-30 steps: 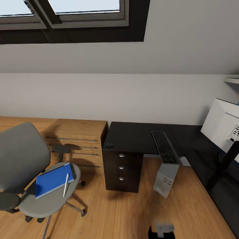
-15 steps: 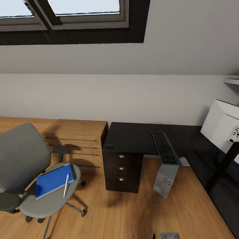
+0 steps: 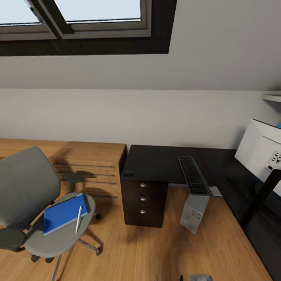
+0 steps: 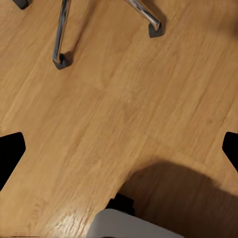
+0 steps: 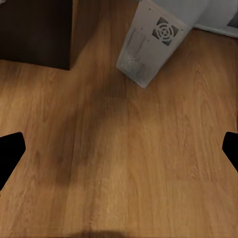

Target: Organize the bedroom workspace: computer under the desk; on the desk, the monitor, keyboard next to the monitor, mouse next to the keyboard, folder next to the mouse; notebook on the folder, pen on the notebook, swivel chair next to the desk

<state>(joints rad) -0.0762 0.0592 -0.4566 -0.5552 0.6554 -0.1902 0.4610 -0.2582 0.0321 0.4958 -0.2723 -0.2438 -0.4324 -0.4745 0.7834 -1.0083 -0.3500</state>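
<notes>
One of each kind, counted from the head view.
One grey upholstered swivel chair [image 3: 27,195], blue flat folder [image 3: 64,214], thin white pen [image 3: 79,219], slim dark-keyed keyboard [image 3: 192,175], small black mouse [image 3: 128,172], white-backed monitor [image 3: 259,151], light grey computer tower [image 3: 194,212], glossy black desk [image 3: 156,162].

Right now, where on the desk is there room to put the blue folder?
The desk is bare between the mouse at its left corner and the keyboard. The right wing by the monitor is tighter, with its stand there.
</notes>
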